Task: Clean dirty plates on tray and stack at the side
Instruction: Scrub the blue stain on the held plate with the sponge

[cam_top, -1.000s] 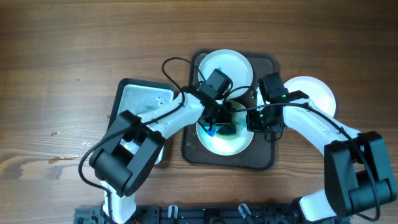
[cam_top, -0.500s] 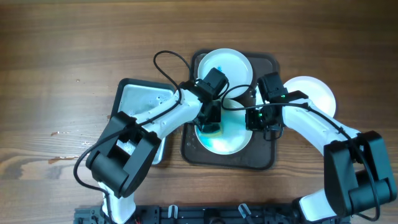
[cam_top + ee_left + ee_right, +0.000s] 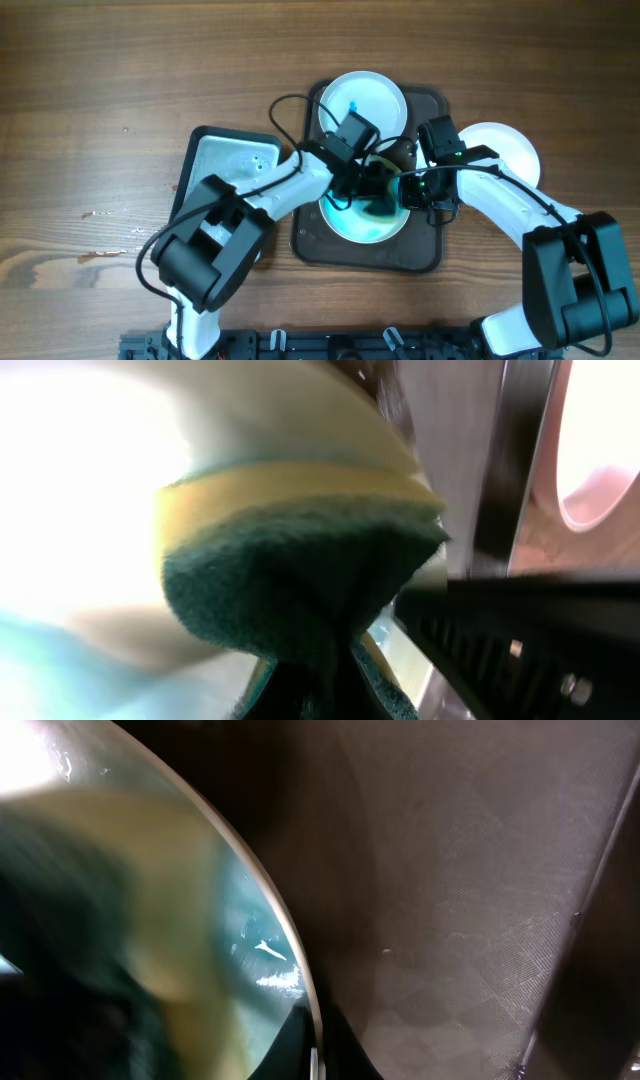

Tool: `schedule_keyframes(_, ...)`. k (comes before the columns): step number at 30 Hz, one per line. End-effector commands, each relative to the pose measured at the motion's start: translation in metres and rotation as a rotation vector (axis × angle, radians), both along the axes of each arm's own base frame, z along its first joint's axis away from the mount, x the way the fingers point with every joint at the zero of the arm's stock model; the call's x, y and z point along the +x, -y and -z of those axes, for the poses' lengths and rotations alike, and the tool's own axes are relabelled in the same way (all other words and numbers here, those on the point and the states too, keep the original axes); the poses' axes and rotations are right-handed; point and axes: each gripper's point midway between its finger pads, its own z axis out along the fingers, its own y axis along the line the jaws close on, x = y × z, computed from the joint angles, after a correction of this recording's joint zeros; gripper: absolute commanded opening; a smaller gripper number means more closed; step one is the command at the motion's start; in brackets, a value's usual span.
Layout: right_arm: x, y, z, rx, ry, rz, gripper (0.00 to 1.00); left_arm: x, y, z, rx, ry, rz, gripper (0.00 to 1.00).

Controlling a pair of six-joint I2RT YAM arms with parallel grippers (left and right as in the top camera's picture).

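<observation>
while the dark tray sits mid-table toward the near edge, you have two plates in it: a white plate at its far end, marked with a small teal fleck, and a teal-smeared plate at its near end. a side plate, white, rests on the wood just beside the tray, toward the right edge. a pale grey tub lies toward the left edge; you cannot make out what is in it. your left pincer is clenched on the sponge, green over yellow, which presses on the teal-smeared plate's face. your right pincer grasps that plate's right rim.
</observation>
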Motion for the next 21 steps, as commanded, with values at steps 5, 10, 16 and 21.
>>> schedule_keyframes(5, -0.009, 0.013, 0.013, -0.074, -0.035, 0.012, 0.04, -0.056, -0.020, 0.023, 0.108, -0.209, 0.087, 0.04)
schedule_keyframes(10, -0.009, 0.013, 0.013, -0.074, -0.035, 0.012, 0.04, -0.048, -0.073, 0.036, 0.341, -0.193, 0.007, 0.04)
schedule_keyframes(16, -0.008, 0.013, 0.013, -0.073, -0.031, 0.010, 0.04, -0.005, -0.138, 0.022, 0.641, 0.033, -0.110, 0.04)
schedule_keyframes(21, -0.008, 0.013, 0.013, -0.073, -0.031, 0.009, 0.04, 0.025, -0.160, 0.008, 0.760, 0.201, -0.174, 0.04)
